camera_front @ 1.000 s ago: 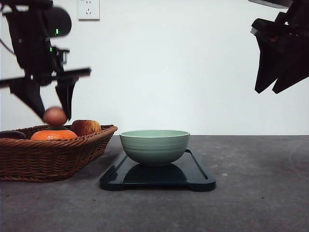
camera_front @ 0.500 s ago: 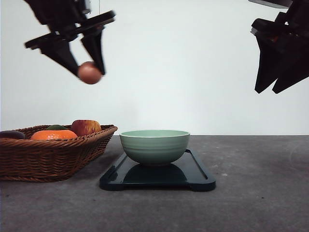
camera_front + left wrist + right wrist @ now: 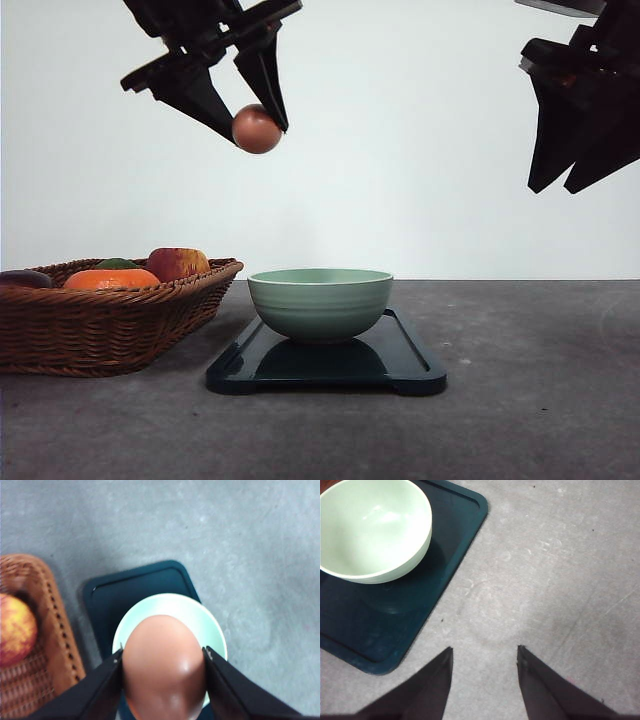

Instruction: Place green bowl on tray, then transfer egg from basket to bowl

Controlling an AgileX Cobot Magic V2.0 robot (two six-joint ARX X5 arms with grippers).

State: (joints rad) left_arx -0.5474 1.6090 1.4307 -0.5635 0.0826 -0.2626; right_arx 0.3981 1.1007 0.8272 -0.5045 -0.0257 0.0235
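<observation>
Your left gripper is hanging high above the counter, and its jaws are pinching the egg from both sides, so the brown egg is sitting between the two black fingertips with its blunt end pointing down. From the wrist camera on that arm you are looking straight past the egg at the bowl, whose pale green rim is showing around it, so the bowl is lying below the jaws, slightly toward the right side in the front view.

The bowl is sitting upright on the tray, roughly over its middle, and the dark tray is lying flat on the grey counter. The basket is resting below and to the left of the loaded jaws, just beside the tray's left edge, and it is carrying an apple, an orange and a dark item at its far left that you cannot make out clearly.

Your right gripper is hovering high on the right, well apart from everything, with its jaws standing apart and nothing between them. Below and ahead of those jaws you are seeing bare counter, with the tray's corner and the bowl off to one side.
</observation>
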